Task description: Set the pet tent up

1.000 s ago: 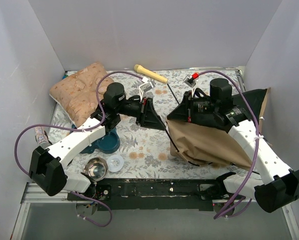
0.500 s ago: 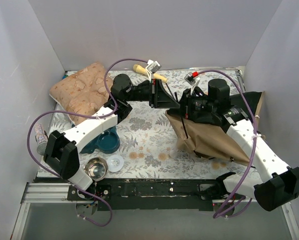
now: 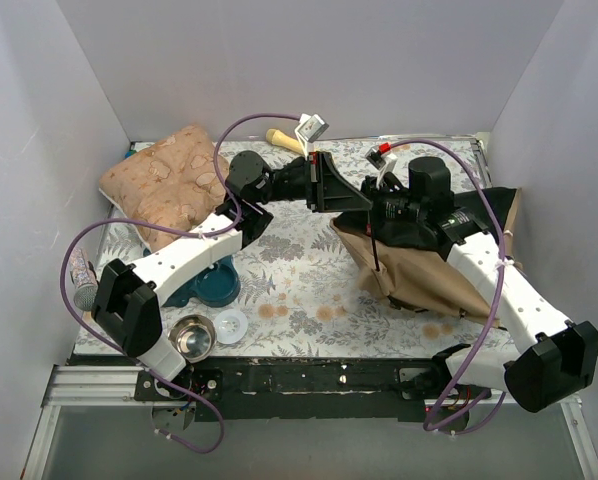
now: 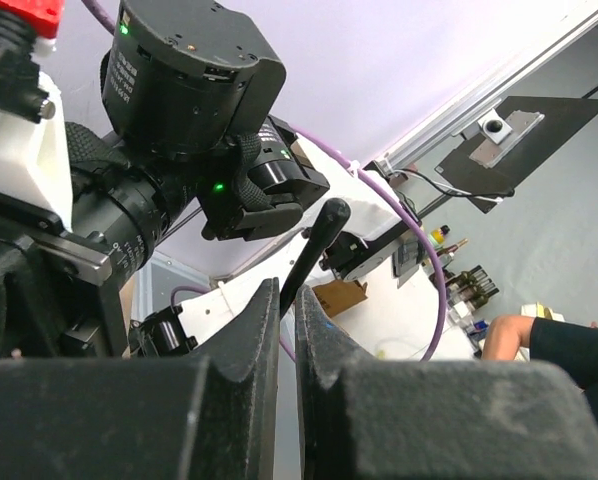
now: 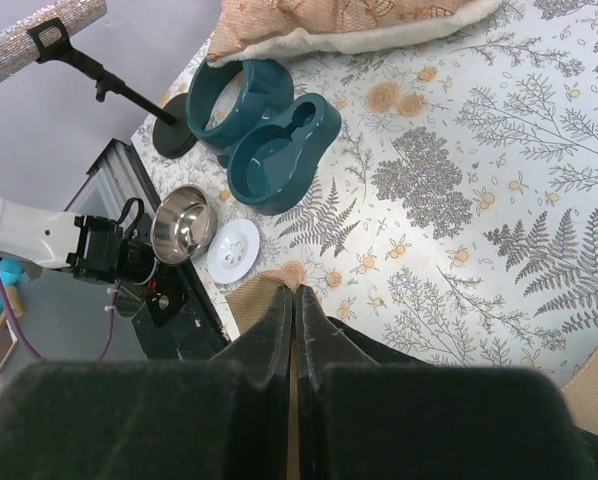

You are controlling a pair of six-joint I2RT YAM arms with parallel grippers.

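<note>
Pet tent (image 3: 424, 285) lies collapsed on the right half of the floral table cover (image 3: 289, 270), under the right arm and near the right wall. Shell is tan, crumpled, heaped in loose folds. A black panel (image 3: 499, 205) shows at its far right edge, and a thin black pole (image 3: 377, 258) runs across the tan cloth. Left gripper (image 4: 287, 290) has its fingers pressed onto a slim black pole (image 4: 314, 250). Right gripper (image 5: 295, 292) is closed, pinching a fold of tan fabric (image 5: 254, 298). Patterned cushion (image 3: 164, 185) sits well apart at far left.
</note>
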